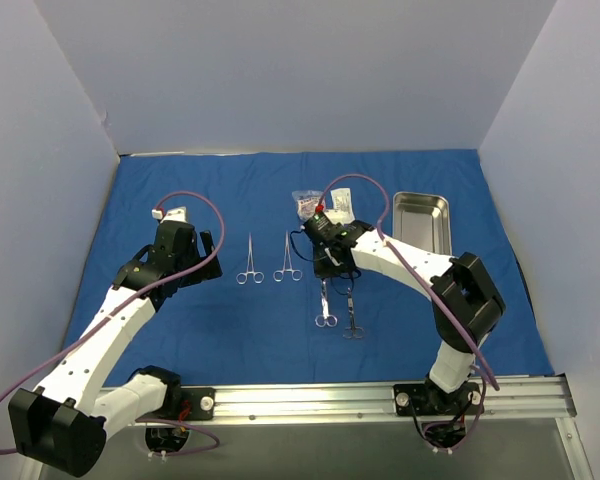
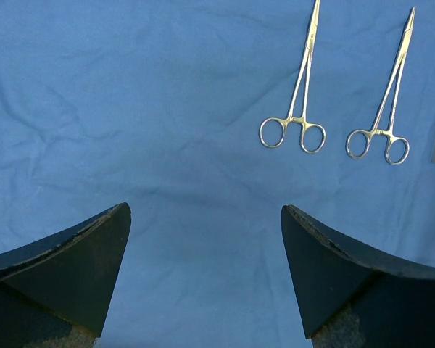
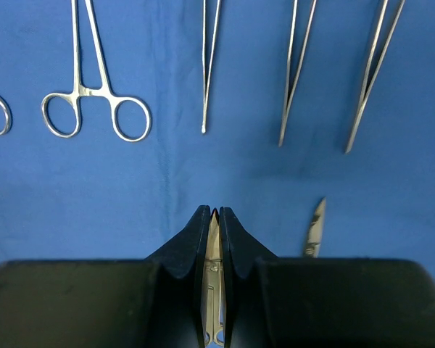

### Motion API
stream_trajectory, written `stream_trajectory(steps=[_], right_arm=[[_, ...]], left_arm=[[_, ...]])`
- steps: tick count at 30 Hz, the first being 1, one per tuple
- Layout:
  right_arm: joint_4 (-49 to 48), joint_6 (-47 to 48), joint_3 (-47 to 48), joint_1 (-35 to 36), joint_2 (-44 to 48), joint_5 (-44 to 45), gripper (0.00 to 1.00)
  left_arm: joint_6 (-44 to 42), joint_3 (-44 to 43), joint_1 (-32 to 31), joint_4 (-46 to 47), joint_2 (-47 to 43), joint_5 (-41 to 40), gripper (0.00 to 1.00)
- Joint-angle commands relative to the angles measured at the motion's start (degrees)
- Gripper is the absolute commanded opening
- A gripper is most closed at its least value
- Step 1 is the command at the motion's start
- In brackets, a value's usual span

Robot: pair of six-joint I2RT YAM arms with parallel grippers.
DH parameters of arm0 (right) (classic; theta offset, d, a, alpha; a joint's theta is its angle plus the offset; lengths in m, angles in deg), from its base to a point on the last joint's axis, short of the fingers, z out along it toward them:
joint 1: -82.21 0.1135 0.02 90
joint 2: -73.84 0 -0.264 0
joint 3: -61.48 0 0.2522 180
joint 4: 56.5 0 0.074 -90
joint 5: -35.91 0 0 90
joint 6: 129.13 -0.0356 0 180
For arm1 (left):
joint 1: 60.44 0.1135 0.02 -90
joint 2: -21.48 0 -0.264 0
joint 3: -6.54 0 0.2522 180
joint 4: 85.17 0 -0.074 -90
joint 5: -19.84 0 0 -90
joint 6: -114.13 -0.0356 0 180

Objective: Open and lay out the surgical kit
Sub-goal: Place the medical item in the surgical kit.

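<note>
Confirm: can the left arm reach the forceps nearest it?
Probably yes. The left tool is open and empty, and only bare blue cloth lies between it and the nearest forceps, to its right.

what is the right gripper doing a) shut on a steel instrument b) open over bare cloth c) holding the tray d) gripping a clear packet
a: in the right wrist view the right gripper is closed, with a thin steel instrument clamped between its fingers.
</note>
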Motion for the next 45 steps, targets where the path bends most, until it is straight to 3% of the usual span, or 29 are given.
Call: stream_trajectory(steps=[1, 38, 42, 45], right_arm=[[-1.5, -6.2, -1.0, 1.2, 1.9, 3.9, 0.0], [1.2, -7.0, -2.8, 5.3, -6.6, 6.0, 0.0], [1.1, -7.4, -2.8, 5.3, -6.6, 5.7, 0.06], [0.7, -7.6, -2.8, 5.4, -6.1, 5.3, 0.17]], left_arm=[[-0.3, -1.8, 0.3, 2.4, 0.2, -0.2, 0.94], [-0.3, -1.3, 0.3, 2.4, 0.7, -0.6, 0.94], [-0.3, -1.3, 0.3, 2.3, 0.6, -0.7, 0.94], [-0.3, -1.4, 0.3, 2.3, 0.6, -0.7, 0.94]])
